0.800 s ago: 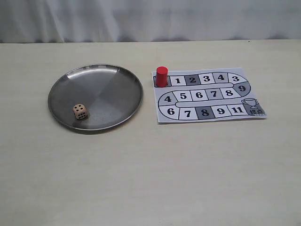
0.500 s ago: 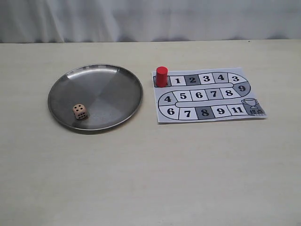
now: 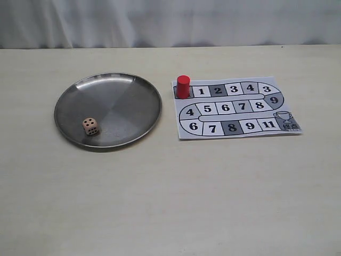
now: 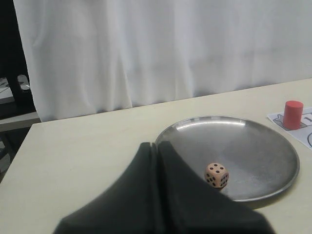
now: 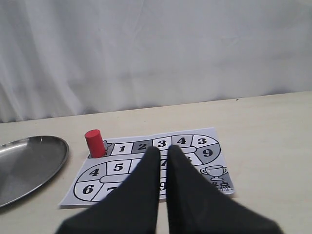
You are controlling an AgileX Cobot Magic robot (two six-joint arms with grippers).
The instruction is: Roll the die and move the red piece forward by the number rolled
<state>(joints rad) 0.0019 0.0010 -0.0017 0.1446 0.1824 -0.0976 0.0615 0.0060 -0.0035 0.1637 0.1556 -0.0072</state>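
Note:
The die (image 3: 90, 126), a tan cube with black pips, rests in the near left part of a round steel plate (image 3: 114, 93). The red piece (image 3: 183, 86) stands upright on the start square of the paper board (image 3: 242, 135), just left of square 1. Neither gripper shows in the exterior view. In the left wrist view my left gripper (image 4: 156, 145) is shut and empty, short of the plate (image 4: 243, 141), with the die (image 4: 217, 175) beside it. My right gripper (image 5: 163, 148) is shut and empty, hovering before the board (image 5: 207, 152); the red piece (image 5: 94, 143) stands apart from it.
The board's numbered track snakes in three rows and ends at a trophy square (image 3: 286, 118). A white curtain (image 3: 170, 21) hangs behind the table's far edge. The pale tabletop (image 3: 170, 202) stretches toward the near side.

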